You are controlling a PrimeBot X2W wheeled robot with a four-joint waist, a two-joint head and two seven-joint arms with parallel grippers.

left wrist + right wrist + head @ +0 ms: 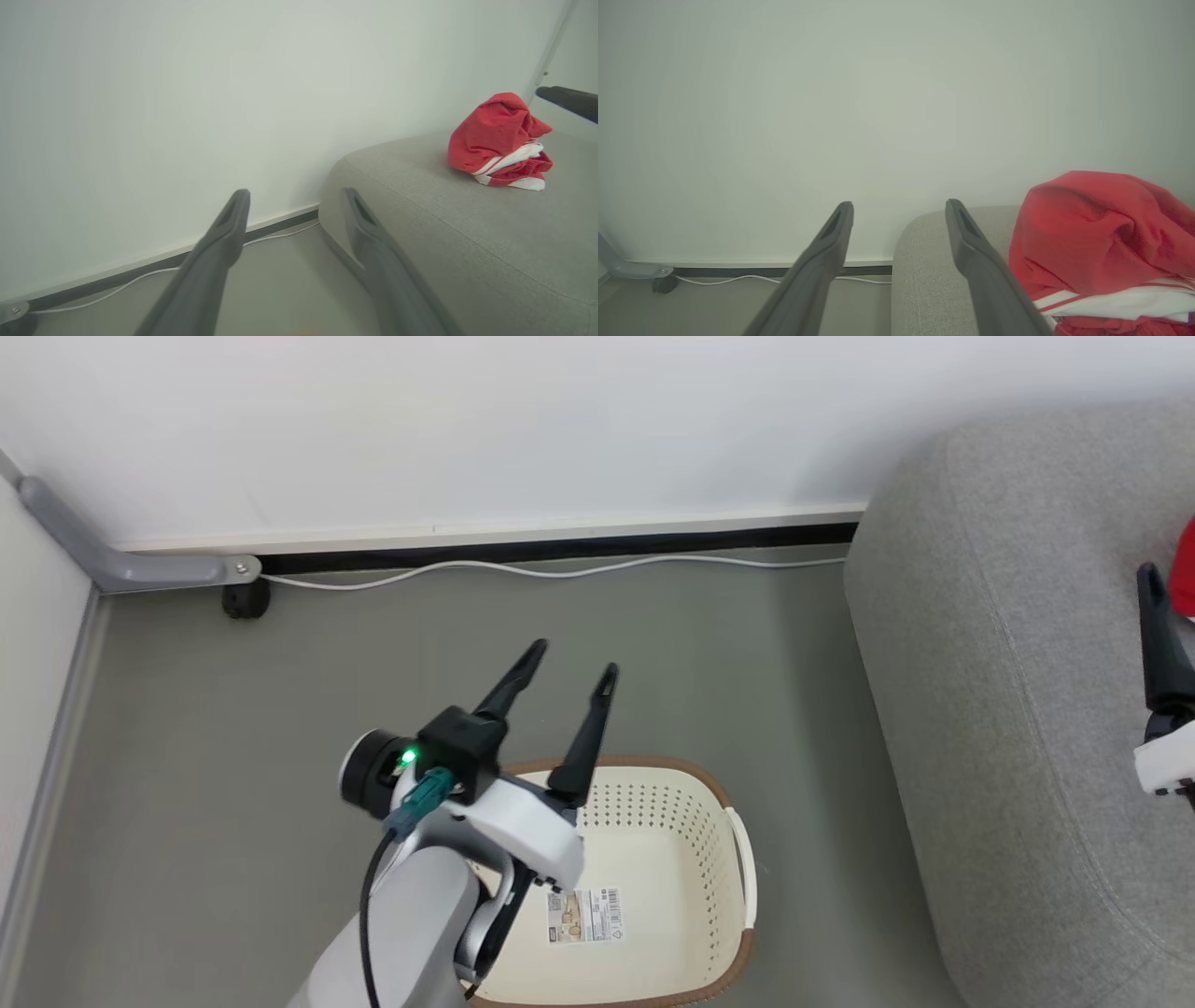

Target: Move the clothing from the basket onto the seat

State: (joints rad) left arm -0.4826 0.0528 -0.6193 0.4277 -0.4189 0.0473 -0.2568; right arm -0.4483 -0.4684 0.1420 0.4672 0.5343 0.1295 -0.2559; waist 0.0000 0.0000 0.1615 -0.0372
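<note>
Head view puts our left hand (574, 658) above the far rim of the cream-white perforated plastic laundry basket with a brown rim (721, 795). Its two fingers are spread and hold nothing. Below that hand the basket's floor shows a printed paper label (584, 915) and no fabric, though our forearm (420, 915) hides one part. We judge there is nothing left there to lift, which would explain the idle, open pose.

Our right hand (899, 204) is over the large light grey woven-fabric sofa seat (1008, 616), fingers likewise parted and empty. Just beside its right finger, resting on the seat, lies the bright red soft fabric clothing with white stripes (1101, 224). From the left hand it sits well ahead and to the right. It is bunched into a rounded heap, with red folds on top and white bands and trim along its lower edge, so we judge it delivered.
</note>
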